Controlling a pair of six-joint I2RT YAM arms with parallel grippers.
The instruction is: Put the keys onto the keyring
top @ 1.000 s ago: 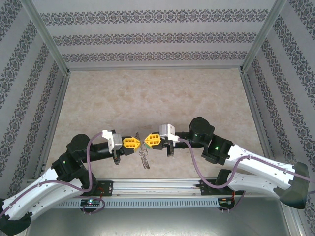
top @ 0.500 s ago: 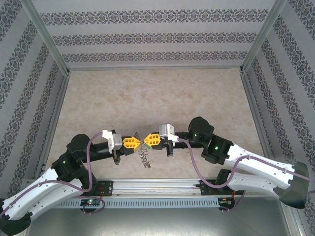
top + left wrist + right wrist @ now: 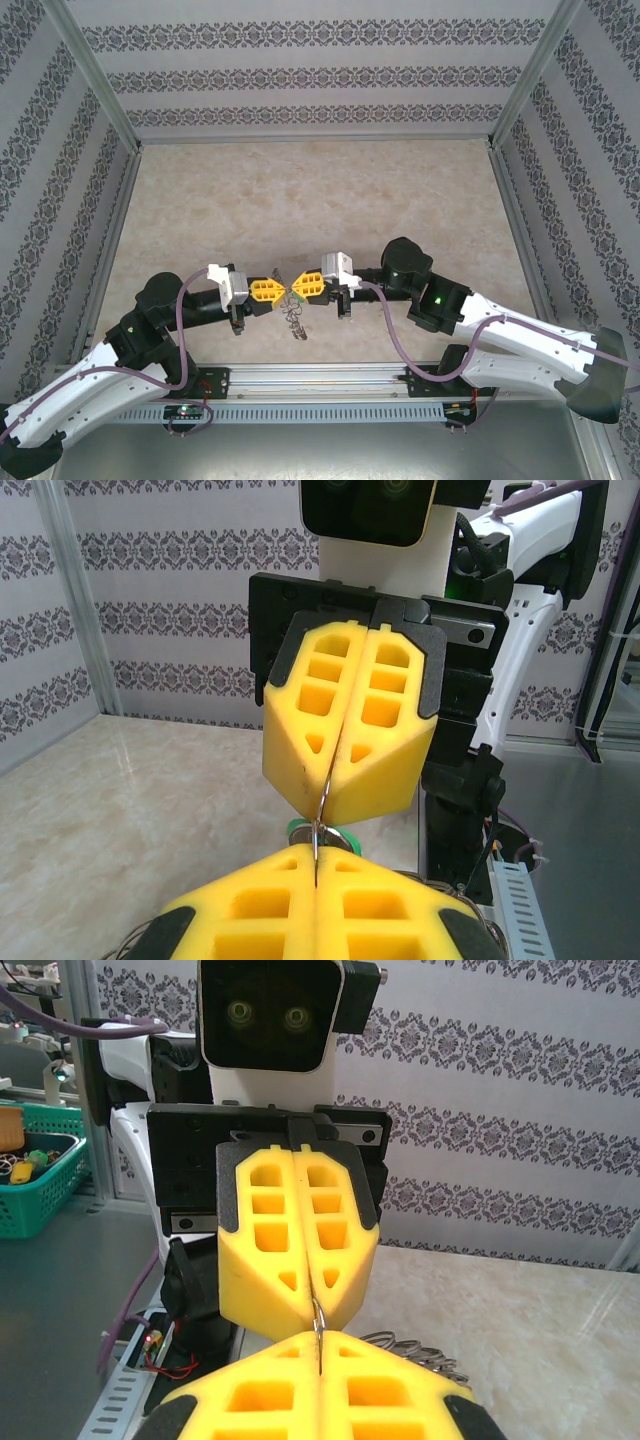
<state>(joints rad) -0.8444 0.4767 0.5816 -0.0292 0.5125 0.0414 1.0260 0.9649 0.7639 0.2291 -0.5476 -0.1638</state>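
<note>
My L hand (image 3: 282, 291) & R hand (image 3: 298, 289) meet tip to tip, both pressed together, pinching the thin dark-grey wire keyring (image 3: 293, 319). Its fringe dangles below w/ green-tagged silvery key (image 3: 297, 831). Beyond lies the beige marbled counter (image 3: 320, 200).

beige marbled table (image 3: 300, 190), damask wallpaper walls (image 3: 320, 60), green basket (image 3: 40, 1195), perhaps holding trinkets
</note>
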